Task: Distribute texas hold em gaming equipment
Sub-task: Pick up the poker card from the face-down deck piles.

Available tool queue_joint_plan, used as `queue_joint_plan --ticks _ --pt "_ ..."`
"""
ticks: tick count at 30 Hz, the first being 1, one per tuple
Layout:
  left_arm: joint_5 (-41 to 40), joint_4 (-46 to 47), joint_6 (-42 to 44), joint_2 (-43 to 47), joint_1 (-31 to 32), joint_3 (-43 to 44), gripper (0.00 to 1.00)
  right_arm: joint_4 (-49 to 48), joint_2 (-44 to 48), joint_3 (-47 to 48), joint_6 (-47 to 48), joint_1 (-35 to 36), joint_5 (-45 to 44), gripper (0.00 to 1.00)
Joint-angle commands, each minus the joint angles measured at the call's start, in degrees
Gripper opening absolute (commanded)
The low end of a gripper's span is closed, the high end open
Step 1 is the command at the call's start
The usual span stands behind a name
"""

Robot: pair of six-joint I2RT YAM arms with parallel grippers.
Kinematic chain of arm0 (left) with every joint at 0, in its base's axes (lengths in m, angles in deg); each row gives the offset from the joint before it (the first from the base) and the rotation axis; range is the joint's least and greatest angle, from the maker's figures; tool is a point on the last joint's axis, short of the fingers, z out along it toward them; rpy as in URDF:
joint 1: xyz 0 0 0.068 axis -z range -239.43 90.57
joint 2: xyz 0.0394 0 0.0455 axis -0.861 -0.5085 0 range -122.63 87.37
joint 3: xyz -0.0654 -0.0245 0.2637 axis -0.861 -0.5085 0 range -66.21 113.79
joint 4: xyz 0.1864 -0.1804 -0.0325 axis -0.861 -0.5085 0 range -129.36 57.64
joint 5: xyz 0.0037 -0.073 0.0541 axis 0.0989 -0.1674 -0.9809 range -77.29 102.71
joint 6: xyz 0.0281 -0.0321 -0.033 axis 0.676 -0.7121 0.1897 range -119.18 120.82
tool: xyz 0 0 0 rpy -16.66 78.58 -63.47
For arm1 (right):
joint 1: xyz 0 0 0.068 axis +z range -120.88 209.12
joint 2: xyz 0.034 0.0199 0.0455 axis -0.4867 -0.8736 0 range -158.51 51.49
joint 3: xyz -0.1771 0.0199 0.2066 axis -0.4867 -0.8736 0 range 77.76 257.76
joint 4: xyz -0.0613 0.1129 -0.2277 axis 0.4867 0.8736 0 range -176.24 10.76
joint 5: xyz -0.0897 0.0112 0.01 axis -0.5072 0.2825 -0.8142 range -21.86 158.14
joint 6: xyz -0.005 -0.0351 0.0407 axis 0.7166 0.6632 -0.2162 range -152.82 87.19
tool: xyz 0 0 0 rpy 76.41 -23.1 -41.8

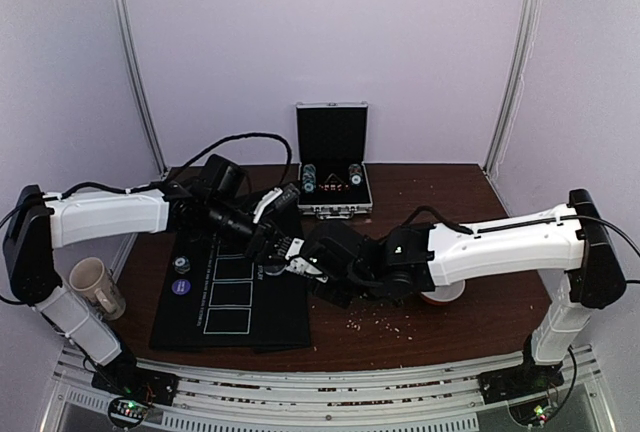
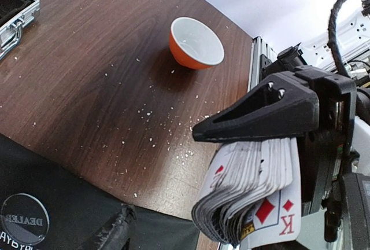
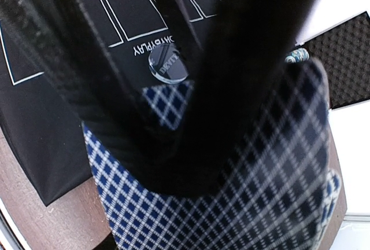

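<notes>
Spillage is the main worry. The deck (image 2: 254,186) hangs in the air near the right edge of the black mat (image 1: 240,297), clamped in the right gripper (image 1: 298,264). The left wrist view shows one black finger (image 2: 260,114) pressing on top of it. Below that finger the cards sag and fan apart at their free end, so the grip seems to bite near one end only. A quick swing or a slight easing of the jaws could let the lower cards slide out and scatter over the brown table (image 2: 87,88), among the crumbs there.

The left gripper (image 1: 272,242) sits just beside the deck with its jaws apart and nothing in them. If either arm moves off carelessly, a finger could catch the splayed edge and drag cards loose. The bend could also leave the cards curved, so a single card might be harder to peel off for dealing.

The deck is a thick stack, bowed into a curve, with its edges stepped rather than flush. The backs carry a blue-and-white diamond check, which fills the right wrist view. The faces are white, and the outermost one is the king of diamonds (image 2: 274,212) in red. A clear round dealer button (image 3: 167,67) lies flat on the mat, apart from the deck.
</notes>
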Motion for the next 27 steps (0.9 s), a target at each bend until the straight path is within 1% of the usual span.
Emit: queue_joint_plan --ticks 1,6,8,11,12,13,14,16,18,19,21,25,27 --pt "1.00 -2.98 1.95 1.72 -0.32 4.09 0.72 0.08 1.29 0.82 -0.52 -0.44 -0.72 0.52" --pt "3.60 -3.88 2.48 3.27 -2.04 4.62 0.86 0.09 1.50 0.64 -0.82 -0.83 -0.07 0.52" --pt "4.88 -3.93 3.25 4.13 -2.10 4.60 0.88 0.09 1.57 0.64 -0.84 -0.91 0.09 0.52" --pt "3.85 -3.91 3.77 5.55 -2.09 3.92 0.88 -0.02 1.61 0.64 -1.06 -1.08 0.48 0.52" --pt "3.38 -3.39 3.95 5.86 -2.11 3.30 0.86 -0.08 1.63 0.59 -1.04 -1.18 0.59 0.52" --pt "2.93 -3.10 3.76 5.98 -2.13 2.67 0.80 -0.20 1.61 0.56 -1.06 -1.19 0.75 0.52" --pt "2.71 -3.04 3.74 5.79 -2.05 2.23 0.71 -0.30 1.62 0.59 -0.99 -1.23 0.81 0.52" --pt "3.11 -3.16 3.41 4.82 -2.07 1.80 0.50 -0.35 1.57 0.66 -0.93 -1.29 0.86 0.51" --pt "4.34 -2.95 3.05 3.91 -1.98 1.53 0.39 -0.44 1.50 0.79 -0.91 -1.32 0.82 0.51" --pt "4.69 -2.60 2.94 3.64 -1.98 1.36 0.37 -0.44 1.54 0.79 -0.89 -1.37 0.85 0.51" --pt "5.31 -1.95 2.81 3.41 -1.81 1.24 0.36 -0.44 1.54 0.77 -0.92 -1.38 0.89 0.51" --pt "5.43 0.23 2.45 3.71 -1.54 -0.06 0.39 -0.35 1.46 0.64 -1.17 -1.41 0.90 0.51" --pt "5.25 0.89 2.09 3.19 -1.40 -0.25 0.39 -0.55 1.45 0.64 -1.18 -1.41 1.00 0.51"
